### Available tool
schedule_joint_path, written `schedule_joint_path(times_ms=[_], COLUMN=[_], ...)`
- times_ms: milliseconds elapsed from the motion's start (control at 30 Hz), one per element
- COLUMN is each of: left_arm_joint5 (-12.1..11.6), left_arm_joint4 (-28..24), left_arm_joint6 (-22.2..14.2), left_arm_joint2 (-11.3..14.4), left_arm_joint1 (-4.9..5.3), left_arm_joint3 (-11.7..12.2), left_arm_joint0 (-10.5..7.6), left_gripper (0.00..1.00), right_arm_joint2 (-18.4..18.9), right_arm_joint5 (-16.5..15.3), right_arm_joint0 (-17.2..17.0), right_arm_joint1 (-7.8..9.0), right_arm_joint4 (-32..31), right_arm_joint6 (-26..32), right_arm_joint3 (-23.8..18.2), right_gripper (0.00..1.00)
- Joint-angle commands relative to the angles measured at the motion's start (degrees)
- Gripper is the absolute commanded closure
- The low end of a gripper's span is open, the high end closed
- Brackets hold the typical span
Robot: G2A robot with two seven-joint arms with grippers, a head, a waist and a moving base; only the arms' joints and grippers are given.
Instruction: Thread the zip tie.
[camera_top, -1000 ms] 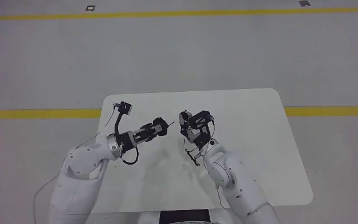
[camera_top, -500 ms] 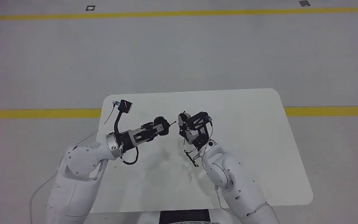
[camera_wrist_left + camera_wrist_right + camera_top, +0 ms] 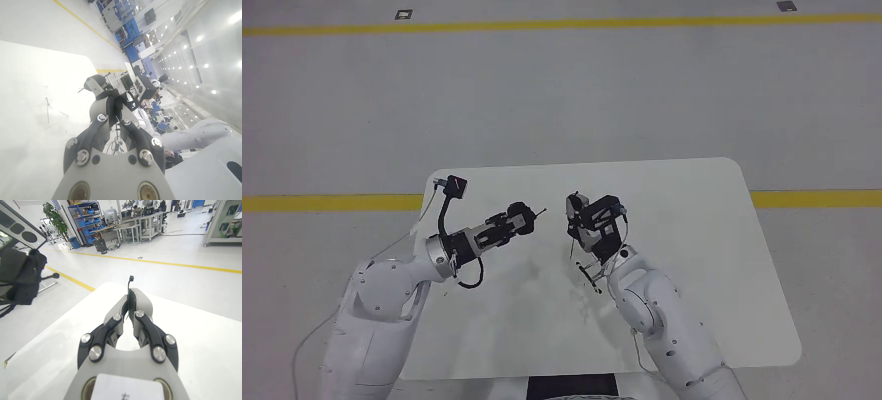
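Alignment step, threading not yet done. Clamped in right gripper [image 3: 129,298]: zip tie [image 3: 131,278], head poking up at frame centre. Pinched in left gripper [image 3: 525,215]: thin black strip [image 3: 51,276], upper left, well apart from that head. Next, probably: bring tip to head slot, finely aligned.

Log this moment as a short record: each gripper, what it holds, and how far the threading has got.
left gripper: shut on a thin black strip, tip aimed toward the other gripper
right gripper: shut on the zip tie, head sticking out past the fingertips
gap: the two held pieces are apart, not touching
threading: not yet done
table: white, under both arms
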Motion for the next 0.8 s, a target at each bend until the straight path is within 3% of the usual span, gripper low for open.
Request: schedule_joint_path(times_ms=[0,300,500,767], left_arm_joint5=[-0.1,0.0,0.5,0.8], left_arm_joint4=[0.3,0.7,0.3,0.5], left_arm_joint6=[0.0,1.7,2.9,2.2], left_arm_joint2=[-0.4,-0.3,0.5,1.0], left_arm_joint1=[0.20,0.84,1.12,1.31], left_arm_joint3=[0.3,1.3,1.8,1.6], left_arm_joint0=[0.32,0.91,0.74,0.40], left_gripper=[1.00,1.00,1.00,1.00], right_arm_joint2=[0.4,1.7,1.0,1.0], right_arm_joint5=[0.1,-3.1,-5.5,-5.5], right_arm_joint0=[-0.1,-1.0,-1.4,-1.4], right_arm_joint1=[0.12,0.56,0.72,0.73], right_arm_joint4=[-0.5,2.4,4.9,4.8], right_arm_joint6=[-1.0,-7.0,-7.2,-7.2], right_arm_joint3=[-0.5,-3.2,-4.7,-4.7], right_gripper=[1.00,1.00,1.00,1.00])
